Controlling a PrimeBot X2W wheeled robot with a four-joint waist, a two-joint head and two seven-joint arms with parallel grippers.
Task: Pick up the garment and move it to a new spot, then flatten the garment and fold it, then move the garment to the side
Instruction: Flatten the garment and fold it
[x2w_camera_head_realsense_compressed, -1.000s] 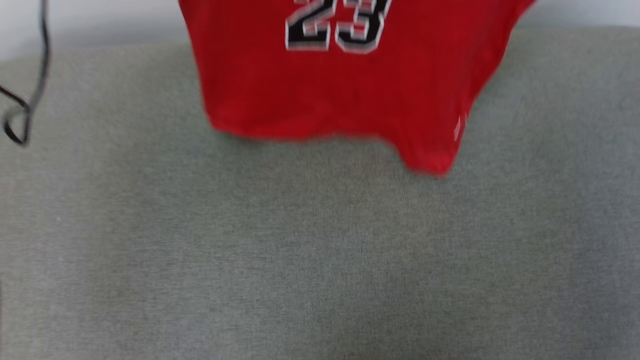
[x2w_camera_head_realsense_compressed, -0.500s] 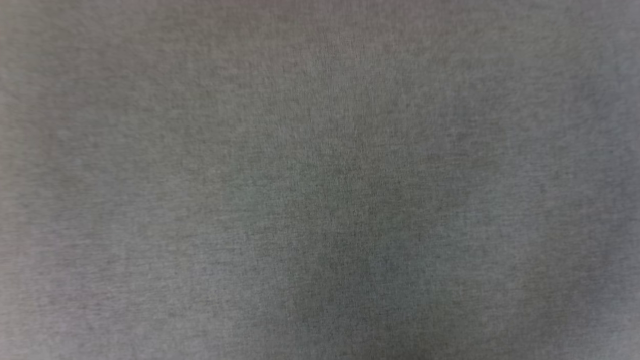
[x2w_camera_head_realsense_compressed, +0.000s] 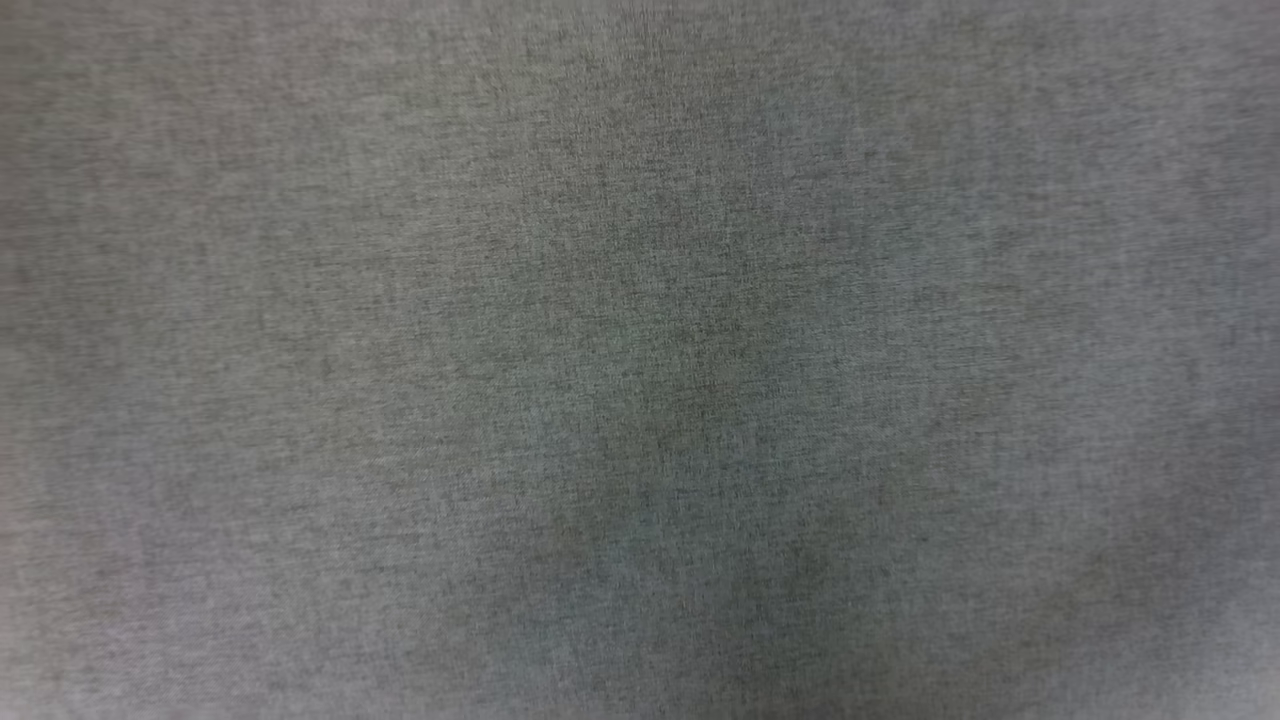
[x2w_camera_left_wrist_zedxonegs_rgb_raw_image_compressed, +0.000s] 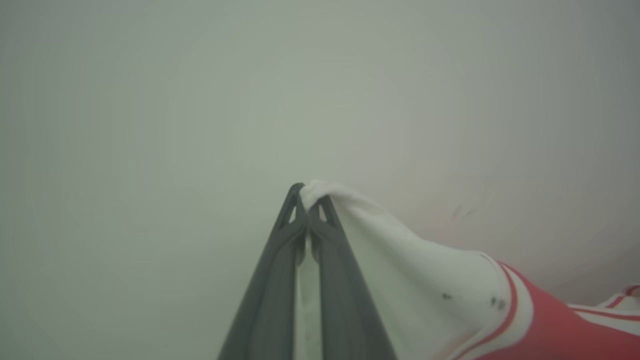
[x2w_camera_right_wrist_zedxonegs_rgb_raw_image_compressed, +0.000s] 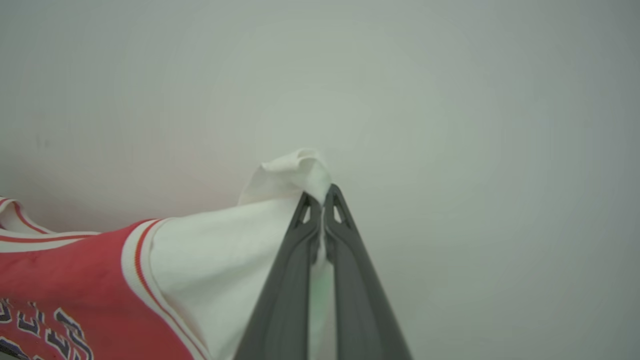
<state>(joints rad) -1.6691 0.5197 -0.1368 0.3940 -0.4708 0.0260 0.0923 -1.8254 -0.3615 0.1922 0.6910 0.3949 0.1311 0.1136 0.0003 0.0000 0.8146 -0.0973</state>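
Left gripper (x2w_camera_left_wrist_zedxonegs_rgb_raw_image_compressed: 307, 199): fingers together, clamped on a pinch of white sleeve cloth right at the tips, with a little tuft of white poking past them. From there the garment (x2w_camera_left_wrist_zedxonegs_rgb_raw_image_compressed: 430, 272) drapes off to the lower right of the left wrist view: white sleeve first, then red-white striped trim (x2w_camera_left_wrist_zedxonegs_rgb_raw_image_compressed: 510, 305), then the red body at the bottom right corner. There are a few small dark specks (x2w_camera_left_wrist_zedxonegs_rgb_raw_image_compressed: 495, 302) on the white sleeve.

Right gripper (x2w_camera_right_wrist_zedxonegs_rgb_raw_image_compressed: 321, 197): fingers also pressed together, clamped on the other white sleeve, with a crumpled white fold sticking up just above the tips. Here the garment (x2w_camera_right_wrist_zedxonegs_rgb_raw_image_compressed: 215, 260) runs to the lower left of the right wrist view, from white sleeve through striped trim into red body. Part of the black white-outlined lettering (x2w_camera_right_wrist_zedxonegs_rgb_raw_image_compressed: 55, 325) shows at the bottom left corner, cut off by the edge.

Both wrist views have a plain pale background (x2w_camera_left_wrist_zedxonegs_rgb_raw_image_compressed: 150, 100) behind the cloth.

The head view is blurry and looks at a grey woven fabric surface (x2w_camera_head_realsense_compressed: 640, 360). I cannot tell whether the garment's lower edge touches anything.
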